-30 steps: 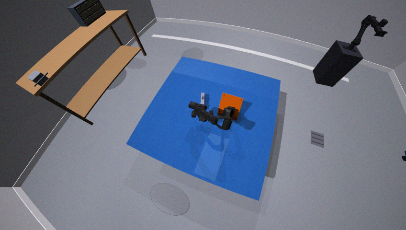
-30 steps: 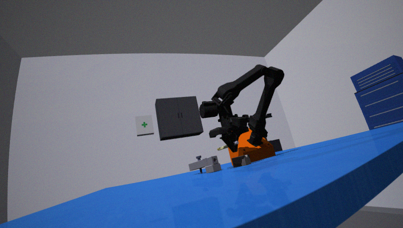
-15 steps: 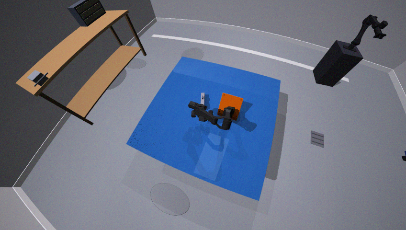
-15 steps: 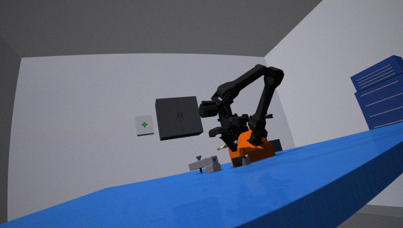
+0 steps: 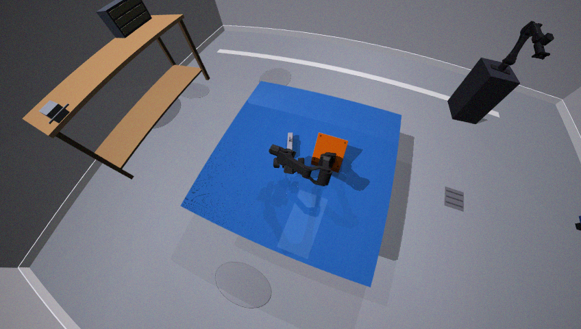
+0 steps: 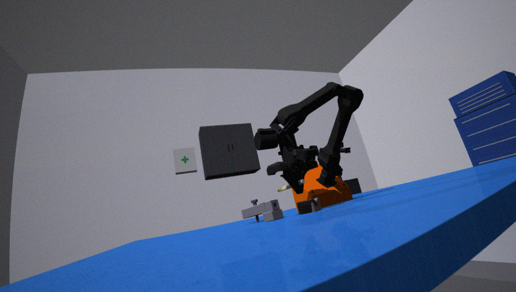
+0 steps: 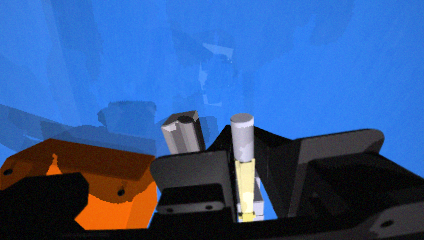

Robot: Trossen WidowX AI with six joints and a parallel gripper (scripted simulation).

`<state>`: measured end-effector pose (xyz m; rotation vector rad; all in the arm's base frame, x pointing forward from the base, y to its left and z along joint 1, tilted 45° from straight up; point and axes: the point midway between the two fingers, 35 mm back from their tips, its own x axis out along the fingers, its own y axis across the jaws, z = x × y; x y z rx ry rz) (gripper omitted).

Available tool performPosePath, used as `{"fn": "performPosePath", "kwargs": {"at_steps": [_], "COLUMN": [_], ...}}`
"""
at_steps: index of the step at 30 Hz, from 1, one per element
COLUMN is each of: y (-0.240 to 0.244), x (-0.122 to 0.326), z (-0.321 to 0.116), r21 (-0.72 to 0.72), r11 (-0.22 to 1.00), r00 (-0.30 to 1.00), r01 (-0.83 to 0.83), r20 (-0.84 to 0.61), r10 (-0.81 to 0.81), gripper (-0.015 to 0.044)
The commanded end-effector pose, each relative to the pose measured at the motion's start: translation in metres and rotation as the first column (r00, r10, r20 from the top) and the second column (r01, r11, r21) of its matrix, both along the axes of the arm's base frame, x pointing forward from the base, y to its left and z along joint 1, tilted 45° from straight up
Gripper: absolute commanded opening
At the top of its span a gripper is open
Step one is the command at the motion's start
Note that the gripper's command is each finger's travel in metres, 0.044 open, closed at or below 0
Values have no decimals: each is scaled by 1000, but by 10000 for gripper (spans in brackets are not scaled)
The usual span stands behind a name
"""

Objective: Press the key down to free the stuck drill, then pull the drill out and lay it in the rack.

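The drill (image 6: 283,188) (image 7: 245,187) has a grey shank and a yellow body. My gripper (image 6: 299,186) (image 7: 235,128) is shut on its shank and holds it above the table, clear of the grey holder (image 5: 290,142) (image 6: 254,211). In the exterior view the drill's yellow end points left and slightly down. The holder is a light grey bar on a block, with the small dark key (image 6: 254,201) standing on top. The rack (image 6: 315,205) (image 7: 184,135) is a small grey grooved block near the orange base, with nothing seen lying in it. The arm hides the rack in the top view.
My arm stands on the orange base (image 5: 333,142) (image 6: 324,199) (image 7: 117,212), close beside the rack. The blue table top (image 5: 244,195) (image 6: 202,249) carries these things. A wooden bench (image 5: 97,65) and another arm on a dark pedestal (image 5: 481,95) stand farther off.
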<state>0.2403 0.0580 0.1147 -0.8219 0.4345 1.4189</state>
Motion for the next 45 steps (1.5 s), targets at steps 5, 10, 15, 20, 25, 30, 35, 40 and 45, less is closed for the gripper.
{"fn": "performPosePath", "kwargs": {"at_steps": [5,10,15,20,25,30,35,40,45], "y": [1,3,4,5,6,8,9,11,12], "x": [-5,-13,-19,-26,-32,-39,-45,-52,-58], "z": [0,0,-1,-2,-3,-4,-5,-7,-8], "r21": [2,2,2,2,2,2,2,3,3], "r11": [1000,1000,1000,1000,1000,1000,1000,1000,1000], "r00": [1000,1000,1000,1000,1000,1000,1000,1000,1000], "r01": [-3,-3,-3,-3,-3,-3,-3,-3,-3], "r20": [9,8,8,7,7,7,6,6,6], "r10": [3,3,3,3,3,3,3,3,3], "gripper": [0,0,0,0,0,0,0,0,0]}}
